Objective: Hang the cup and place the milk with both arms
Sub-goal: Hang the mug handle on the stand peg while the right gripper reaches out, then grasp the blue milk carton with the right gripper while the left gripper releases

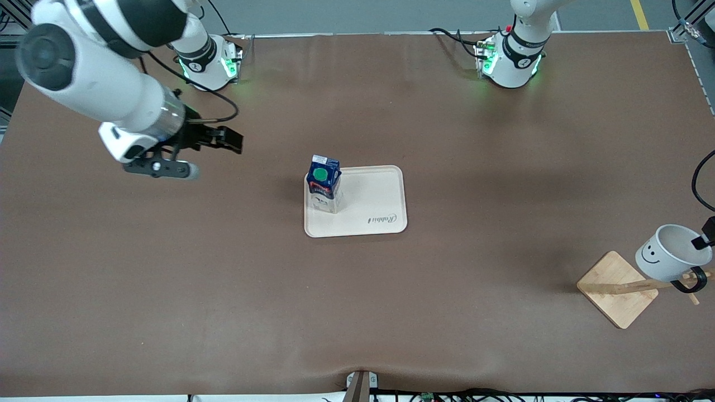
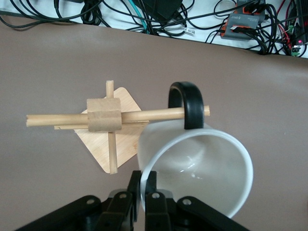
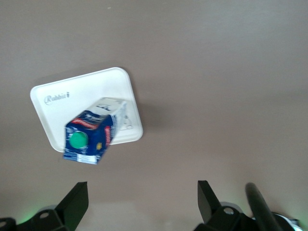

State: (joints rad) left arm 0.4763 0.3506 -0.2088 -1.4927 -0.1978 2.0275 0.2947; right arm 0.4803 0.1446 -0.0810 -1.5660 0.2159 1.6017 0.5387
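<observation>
The milk (image 1: 324,180) stands upright on the cream tray (image 1: 371,206), at the tray's edge toward the right arm's end; it also shows in the right wrist view (image 3: 91,134) with the tray (image 3: 67,96). My right gripper (image 1: 229,140) is open and empty in the air over bare table toward the right arm's end (image 3: 142,192). The cup (image 1: 667,252) hangs tilted at the wooden rack (image 1: 617,287), its black handle (image 2: 186,103) threaded on a peg (image 2: 154,114). My left gripper (image 2: 147,185) is shut on the cup's rim (image 2: 202,168); little of it shows in the front view (image 1: 701,240).
The rack's square base (image 2: 113,137) sits near the table edge closest to the front camera, at the left arm's end. Cables and electronics (image 2: 240,26) lie just past that edge. A black cable (image 1: 698,178) hangs by the left arm.
</observation>
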